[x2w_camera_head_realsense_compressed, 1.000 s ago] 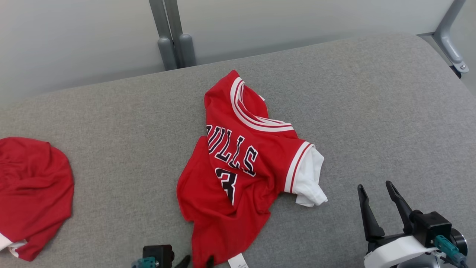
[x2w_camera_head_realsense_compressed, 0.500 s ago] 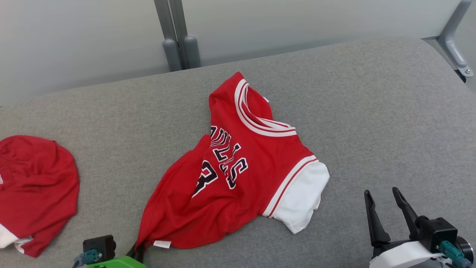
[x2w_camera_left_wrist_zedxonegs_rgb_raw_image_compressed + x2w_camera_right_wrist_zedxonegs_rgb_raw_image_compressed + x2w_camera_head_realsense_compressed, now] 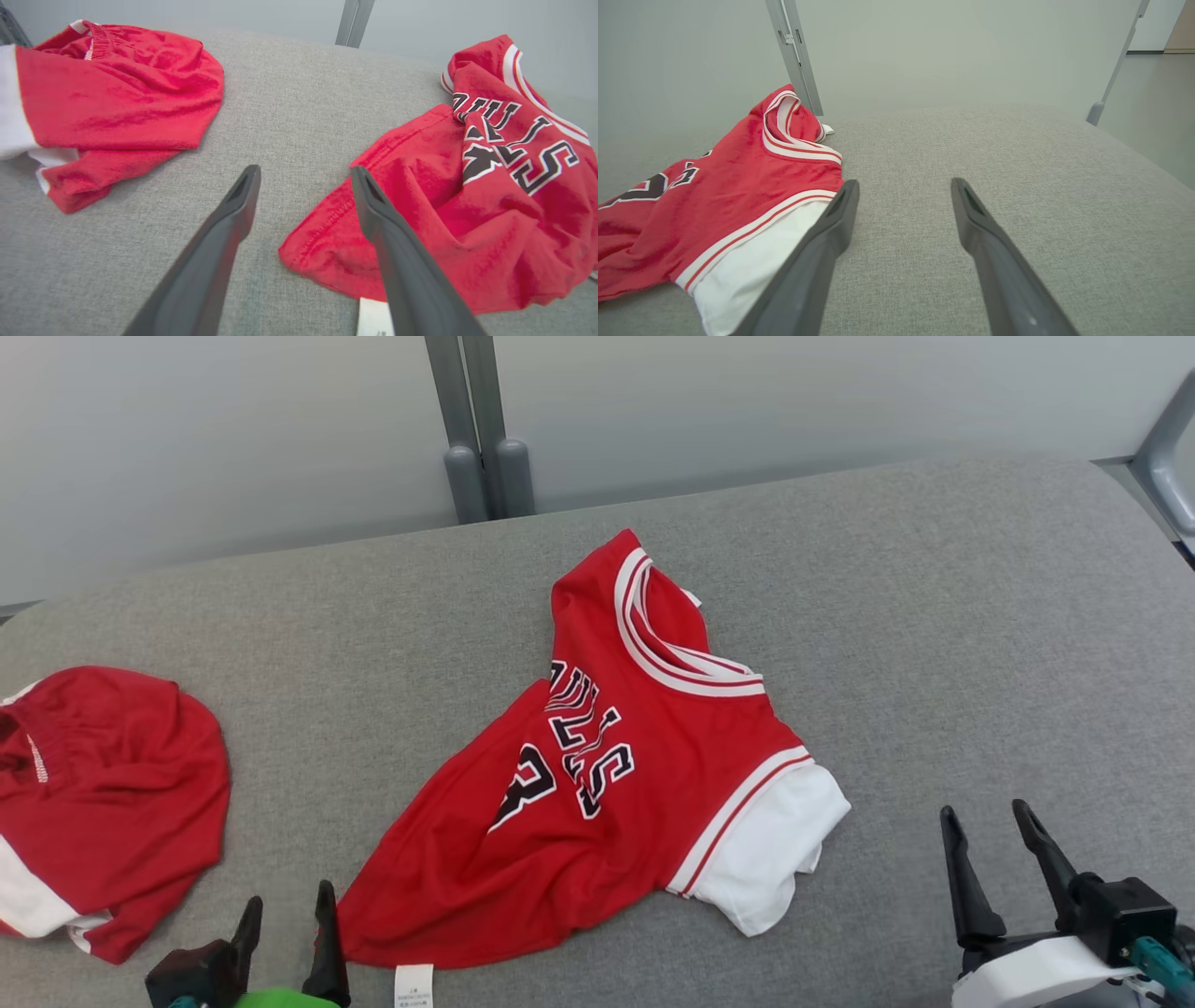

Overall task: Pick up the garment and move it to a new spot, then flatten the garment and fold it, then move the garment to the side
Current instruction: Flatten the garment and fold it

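Note:
A red jersey (image 3: 597, 803) with black lettering and white sleeves lies crumpled in the middle of the grey padded surface (image 3: 934, 616); it also shows in the left wrist view (image 3: 467, 196) and the right wrist view (image 3: 714, 205). My left gripper (image 3: 285, 907) stands open just left of the jersey's lower hem corner, with nothing between its fingers. In the left wrist view the hem corner (image 3: 299, 252) lies beside the right finger. My right gripper (image 3: 985, 814) is open at the lower right, apart from the white sleeve (image 3: 775, 859).
A second red garment (image 3: 103, 793) with a white band lies bunched at the left edge of the surface, also in the left wrist view (image 3: 112, 93). Grey metal posts (image 3: 481, 429) stand behind the far edge. A white label (image 3: 414, 985) lies by the hem.
My left gripper pulled the jersey's hem leftward, spreading it out, then let go and now stands open beside it. The camera has shifted. The right gripper stays open.

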### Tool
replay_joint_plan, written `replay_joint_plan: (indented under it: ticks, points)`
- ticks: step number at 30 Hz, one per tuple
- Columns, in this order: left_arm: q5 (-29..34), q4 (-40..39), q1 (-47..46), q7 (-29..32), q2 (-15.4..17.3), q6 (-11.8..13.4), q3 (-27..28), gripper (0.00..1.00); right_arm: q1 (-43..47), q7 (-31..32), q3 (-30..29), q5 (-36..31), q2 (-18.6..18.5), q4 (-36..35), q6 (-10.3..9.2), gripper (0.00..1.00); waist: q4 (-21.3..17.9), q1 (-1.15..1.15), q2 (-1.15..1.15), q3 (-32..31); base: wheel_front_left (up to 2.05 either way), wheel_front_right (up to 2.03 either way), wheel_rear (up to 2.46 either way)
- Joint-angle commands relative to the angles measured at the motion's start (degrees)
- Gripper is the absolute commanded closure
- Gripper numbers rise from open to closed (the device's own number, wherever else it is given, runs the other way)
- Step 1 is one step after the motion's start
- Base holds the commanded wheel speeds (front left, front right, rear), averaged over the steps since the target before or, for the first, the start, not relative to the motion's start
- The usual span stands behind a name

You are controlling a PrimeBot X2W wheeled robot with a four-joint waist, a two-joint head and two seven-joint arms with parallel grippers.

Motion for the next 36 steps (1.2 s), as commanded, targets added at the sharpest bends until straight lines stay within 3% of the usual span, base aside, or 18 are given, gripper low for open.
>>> replay_joint_plan:
  ticks: [1, 4, 7, 9, 14, 22, 28, 36]
  points:
    - [2.5, -0.7, 1.73, -0.46, -0.06, 0.55, 1.26, 0.0, 0.96, -0.17, -0.68, -0.69, -0.58, -0.79, 0.03, 0.0, 0.25, 0.0, 0.0, -0.95, 0.0, 0.0, 0.0]
    - [9.83, -4.43, 4.34, -0.51, -2.44, 0.32, 6.65, 0.0, 2.15, -0.17, -2.24, -1.2, -1.04, -2.43, 0.03, 0.0, 0.84, 0.0, 0.0, -2.29, 0.0, 0.0, 0.0]
    - [17.12, -6.84, 7.02, -0.49, -4.89, -2.5, 11.06, 0.0, 3.07, -0.17, -3.08, -1.8, -1.61, -4.0, 0.03, 0.0, 1.3, 0.0, 0.0, -3.18, 0.0, 0.0, 0.0]
    - [21.52, -7.8, 8.19, -0.49, -6.87, -5.39, 14.35, 0.0, 3.47, -0.17, -3.53, -2.26, -1.89, -5.03, 0.03, 0.0, 1.62, 0.0, 0.0, -3.69, 0.0, 0.0, 0.0]
    - [29.66, -5.92, 9.49, -0.43, -11.06, -15.36, 20.68, 0.0, 3.99, -0.17, -4.36, -4.4, -1.54, -6.71, 0.03, 0.0, 2.54, 0.0, 0.0, -4.36, 0.0, 0.0, 0.0]
    - [35.67, -3.72, 7.46, -0.44, -17.27, -24.63, 30.1, 0.0, 3.66, -0.17, -3.72, -5.67, -0.35, -5.37, 0.03, 0.0, 3.2, 0.0, 0.0, -4.43, 0.0, 0.0, 0.0]
    - [38.25, -2.59, 6.9, -0.44, -19.28, -27.31, 32.56, 0.0, 3.39, -0.17, -3.21, -5.44, 0.06, -4.56, 0.03, 0.0, 3.33, 0.0, 0.0, -4.45, 0.0, 0.0, 0.0]
    - [39.35, -1.74, 7.25, -0.44, -20.31, -28.21, 33.84, 0.0, 3.06, -0.17, -2.82, -5.27, 0.27, -4.32, 0.03, 0.0, 3.26, 0.0, 0.0, -4.56, 0.0, 0.0, 0.0]
